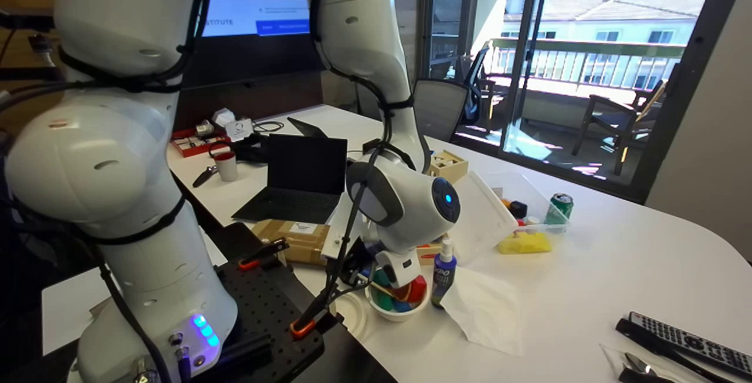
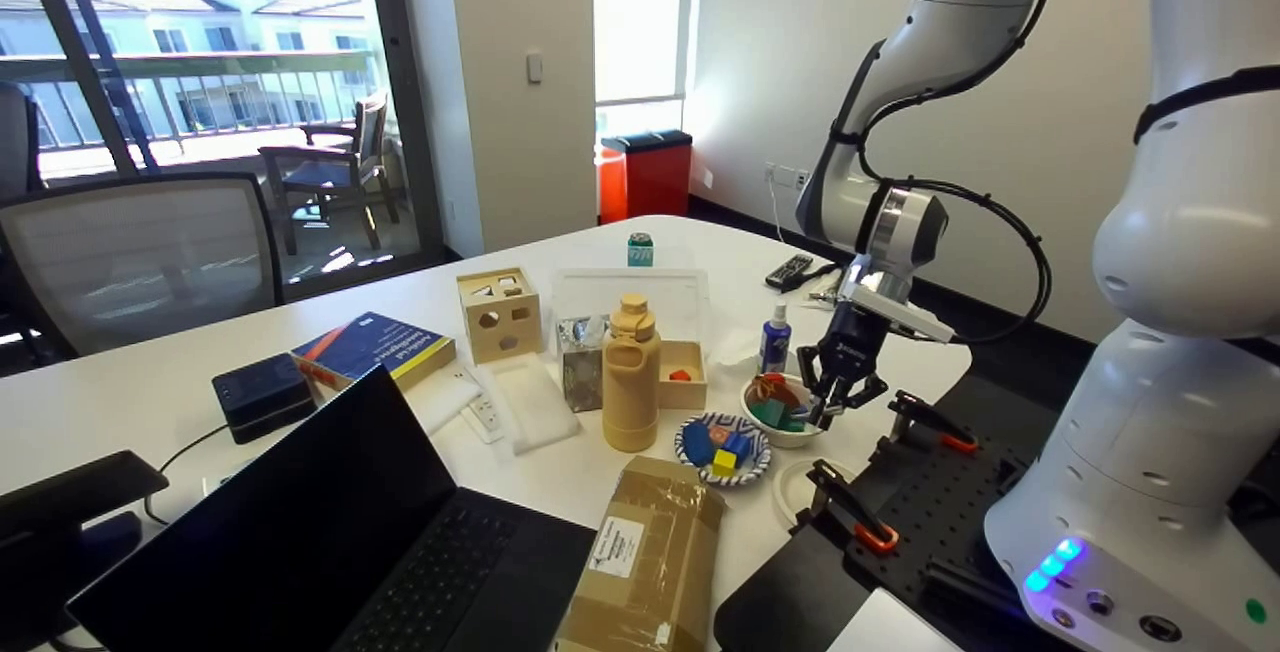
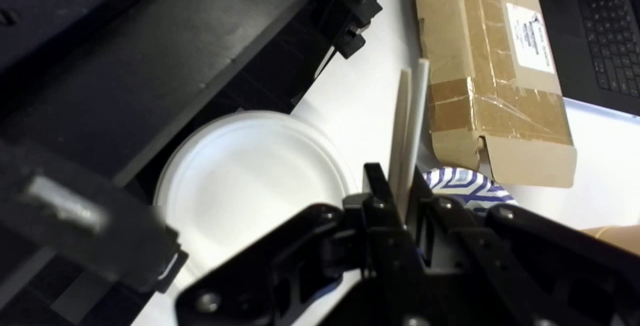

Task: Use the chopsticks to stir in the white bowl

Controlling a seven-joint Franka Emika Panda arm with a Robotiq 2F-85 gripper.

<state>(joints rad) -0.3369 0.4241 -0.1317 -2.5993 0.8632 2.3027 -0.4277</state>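
Looks like the stir step: already grasped and at the bowl, seemingly under way or about to start. Pinching the chopsticks (image 3: 416,116) in the gripper (image 3: 396,178), with fingers (image 3: 377,186) drawn narrow around the pair; lying side by side, nearly parallel, in the wrist view. Set low at the white bowl (image 1: 392,315) in both exterior views, by the edge nearest the robot base (image 2: 1130,527), with at least one chopstick slanting over red, green and blue pieces (image 1: 418,289). Cannot tell if touching those or just above; partly hidden by the gripper.

Calls next, probably, for easing down among the pieces if not there, then small circles inside the rim. Needs a firm squeeze: likely thin enough to roll or scissor under load. Could flick pieces out if rushed. Watch for the Expo spray bottle (image 1: 444,280), just beside the bowl, and the blue-and-white patterned bowl (image 2: 742,478) near it. Don't stir in that one.
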